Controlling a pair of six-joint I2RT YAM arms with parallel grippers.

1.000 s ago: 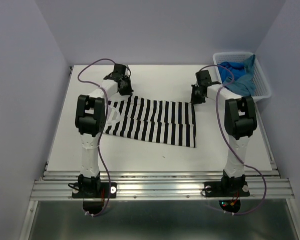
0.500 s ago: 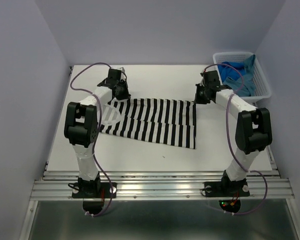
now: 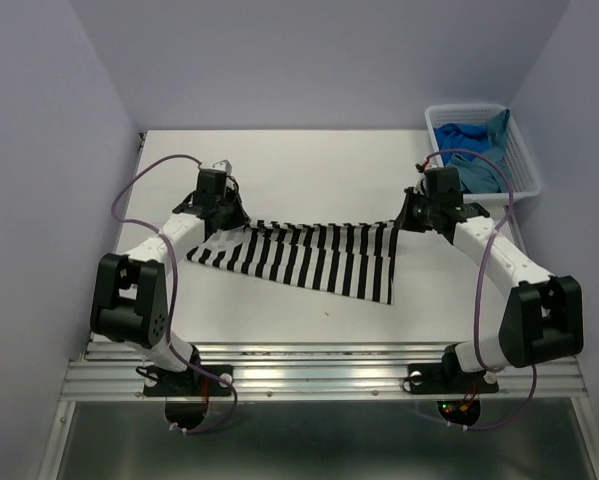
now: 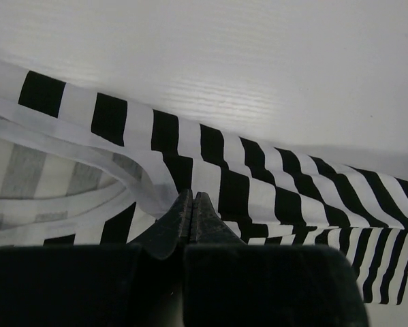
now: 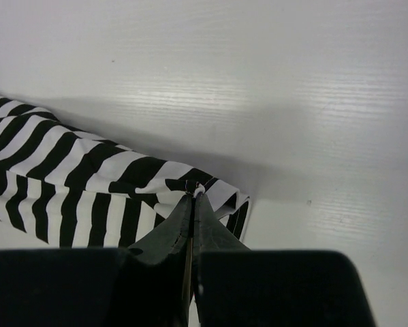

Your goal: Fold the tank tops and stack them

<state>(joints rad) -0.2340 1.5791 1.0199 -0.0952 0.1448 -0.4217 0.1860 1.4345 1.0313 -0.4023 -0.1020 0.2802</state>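
Its far corners hiding inside pinched jaws, the striped tank top (image 3: 309, 260) is lying stretched between the left gripper (image 4: 192, 199) and right gripper (image 5: 193, 197).

A white table (image 3: 309, 170) is carrying two things directly on its surface. A black-and-white striped tank top (image 3: 309, 258) is lying across the middle, spread left to right, with its near edge running slantwise and its right end reaching lowest toward the front. Its far edge is sitting slightly off the surface in both wrist views, casting a soft shadow there. A white lattice basket (image 3: 527, 170) is standing at the far right corner, well apart from the top. A ribbed metal rail (image 3: 319, 375) is running along the near edge.
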